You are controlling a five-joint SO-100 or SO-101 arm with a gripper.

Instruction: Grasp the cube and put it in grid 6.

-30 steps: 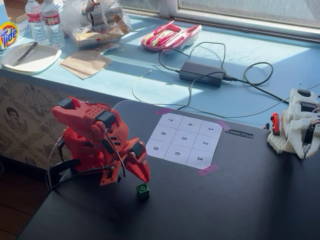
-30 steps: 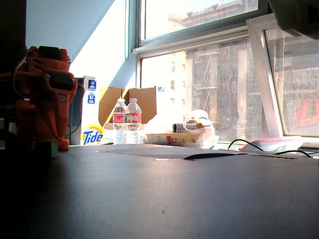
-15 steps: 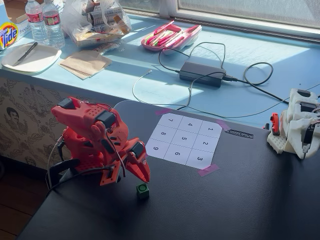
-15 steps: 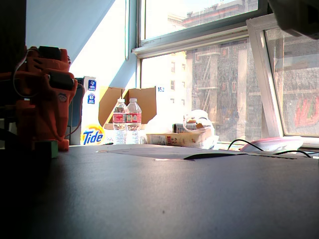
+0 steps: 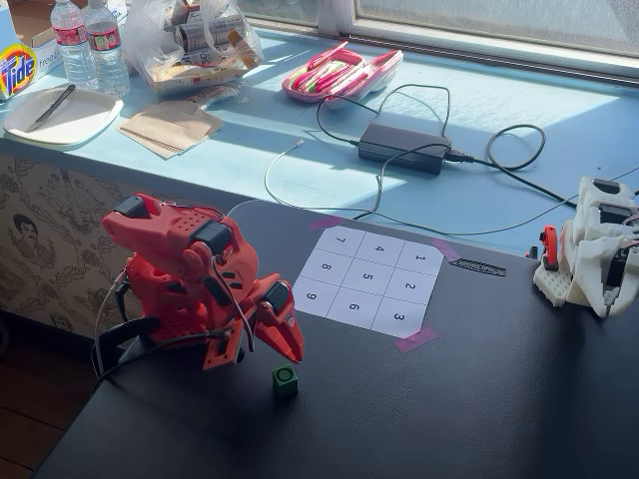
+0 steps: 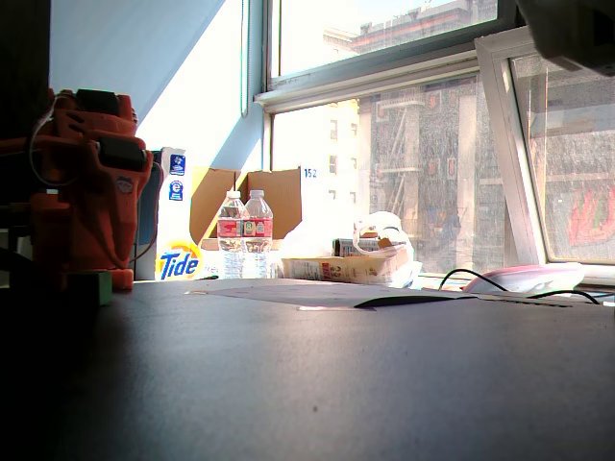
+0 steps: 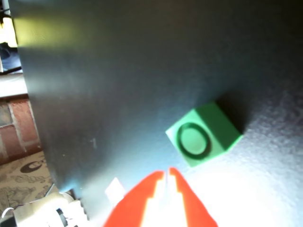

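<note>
We see the closed, empty end effector (image 7: 165, 171) short of the green cube (image 7: 204, 134) at its 1 o'clock; grasp and grid 6 (image 5: 355, 307) placement remain.

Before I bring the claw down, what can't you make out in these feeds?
- Grid 6: the low fixed view shows the sheet edge-on, no digits readable; the wrist view leaves it out entirely.
- The cube: dark in shadow in the low fixed view, its ring mark unseen there; clear in the wrist view.
- The claw: only its tips enter the wrist view; glare washes them out.
</note>
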